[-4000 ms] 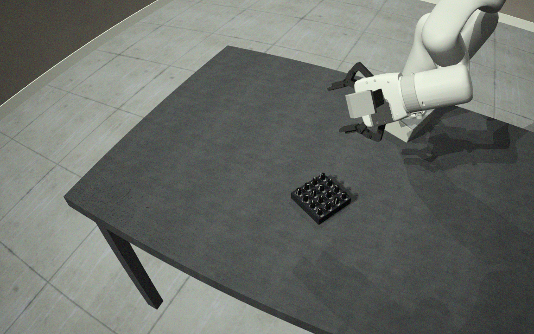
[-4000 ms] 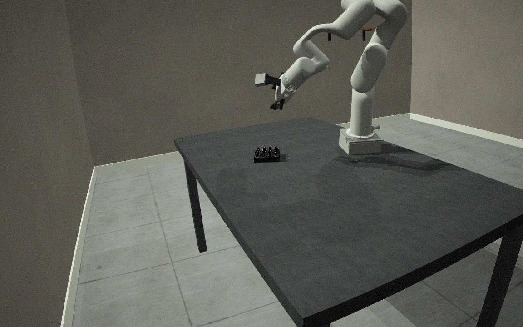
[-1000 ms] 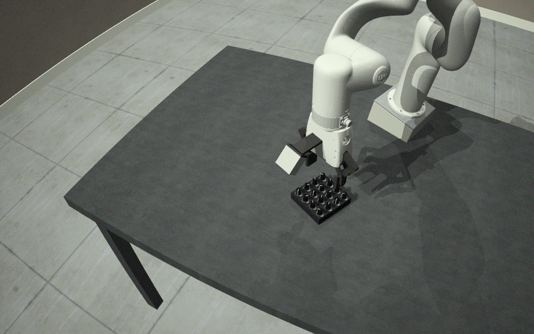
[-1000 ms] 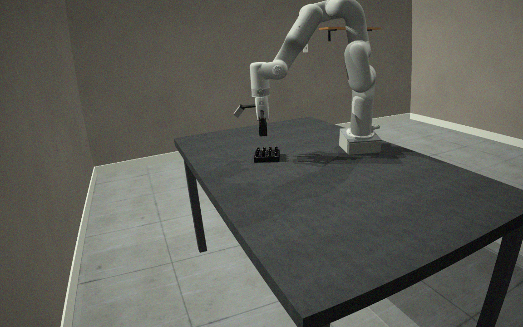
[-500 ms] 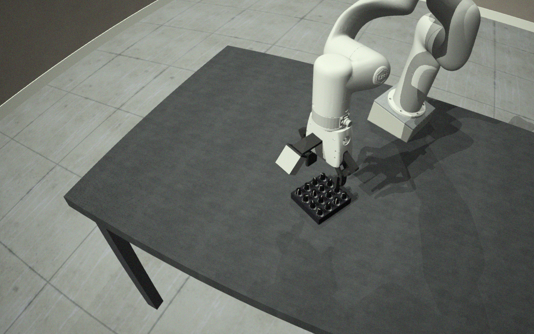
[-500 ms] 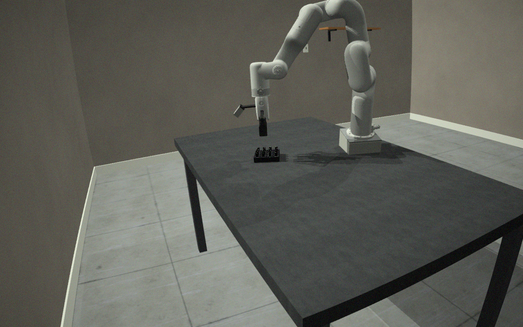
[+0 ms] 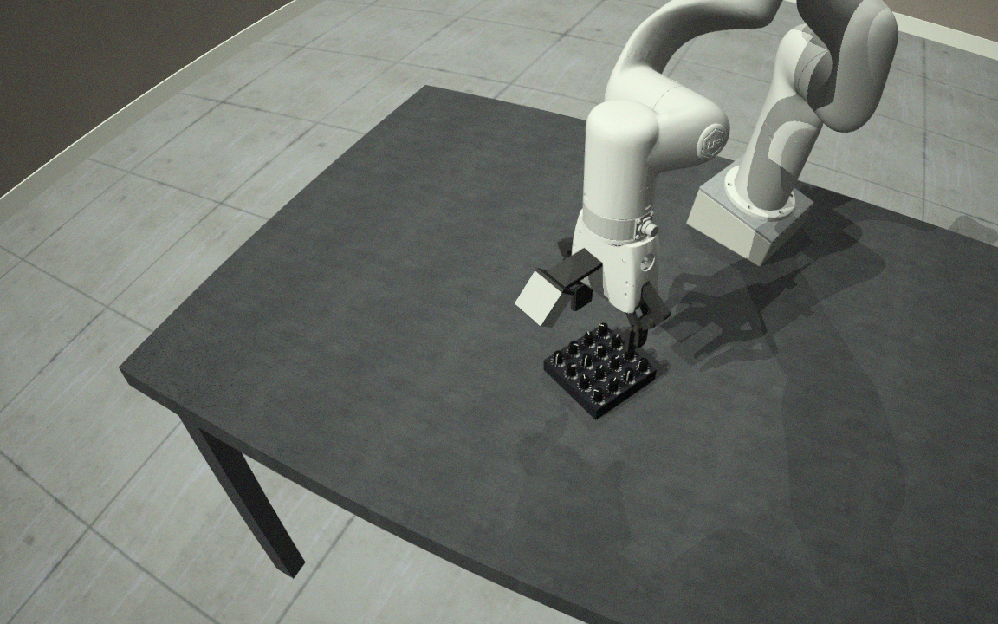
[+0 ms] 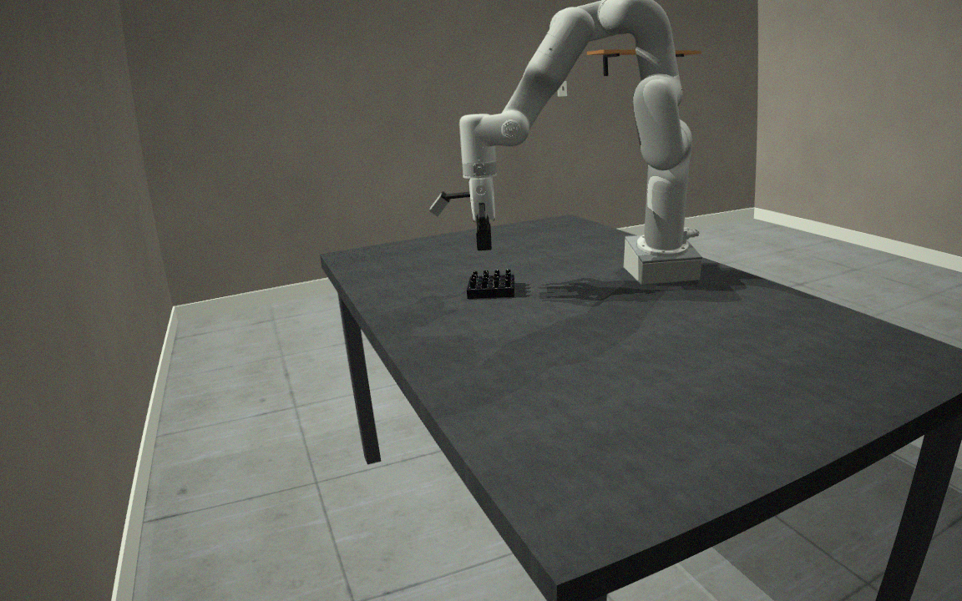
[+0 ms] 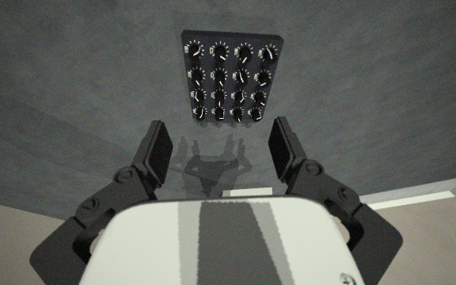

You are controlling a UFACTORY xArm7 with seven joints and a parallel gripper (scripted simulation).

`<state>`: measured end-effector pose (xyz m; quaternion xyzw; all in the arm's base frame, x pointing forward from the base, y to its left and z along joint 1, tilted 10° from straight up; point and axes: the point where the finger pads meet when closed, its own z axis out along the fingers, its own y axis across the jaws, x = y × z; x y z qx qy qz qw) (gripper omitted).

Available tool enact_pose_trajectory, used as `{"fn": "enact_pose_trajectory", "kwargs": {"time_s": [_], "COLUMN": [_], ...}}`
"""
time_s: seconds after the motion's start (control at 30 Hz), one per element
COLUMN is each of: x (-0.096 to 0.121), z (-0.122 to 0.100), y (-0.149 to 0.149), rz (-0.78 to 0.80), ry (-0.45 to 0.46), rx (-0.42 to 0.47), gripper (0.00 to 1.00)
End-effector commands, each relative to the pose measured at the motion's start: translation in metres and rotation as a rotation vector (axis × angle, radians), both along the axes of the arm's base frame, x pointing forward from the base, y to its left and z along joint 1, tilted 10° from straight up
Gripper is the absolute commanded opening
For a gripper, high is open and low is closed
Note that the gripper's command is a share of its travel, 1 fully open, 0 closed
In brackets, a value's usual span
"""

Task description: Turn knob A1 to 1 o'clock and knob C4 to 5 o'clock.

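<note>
The black knob box [image 7: 626, 396] [image 8: 490, 293] [image 9: 232, 34] stands flat on the table. Its printed names face left in the wrist view, so its rear is at right there. Knob A1 [image 9: 269, 53] [image 7: 558, 358] is at top right in the wrist view; its line slants down-right, roughly toward 2 o'clock. Knob C4 [image 9: 218, 113] is in the bottom line of knobs, second from left; its pointing is too small to read surely. My gripper [image 7: 607, 324] [image 8: 483, 244] [image 9: 220, 131] is open and empty above the box, touching no knob. In the top view a finger partly hides C4's area.
The dark table [image 7: 316, 310] [image 8: 656, 388] bears the box and the arm's base [image 7: 747, 221] [image 8: 661, 261]. The other knobs stand closely around A1 and C4. The wrist camera's housing [image 7: 540, 296] juts out beside the gripper. Arm shadows fall across the table.
</note>
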<state>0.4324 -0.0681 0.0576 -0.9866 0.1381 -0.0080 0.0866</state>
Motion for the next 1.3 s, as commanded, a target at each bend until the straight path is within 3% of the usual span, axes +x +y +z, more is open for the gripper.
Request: {"fn": "enact_pose_trajectory", "kwargs": {"time_s": [0.0, 0.73, 1.27], "x": [0.001, 0.0, -0.022], "z": [0.001, 0.001, 0.002], "y": [-0.001, 0.0, 0.006], "rz": [-0.001, -0.002, -0.003], "ry": [-0.004, -0.002, 0.002], "rx": [-0.002, -0.004, -0.008], "gripper": [1.0, 1.0, 1.0]}}
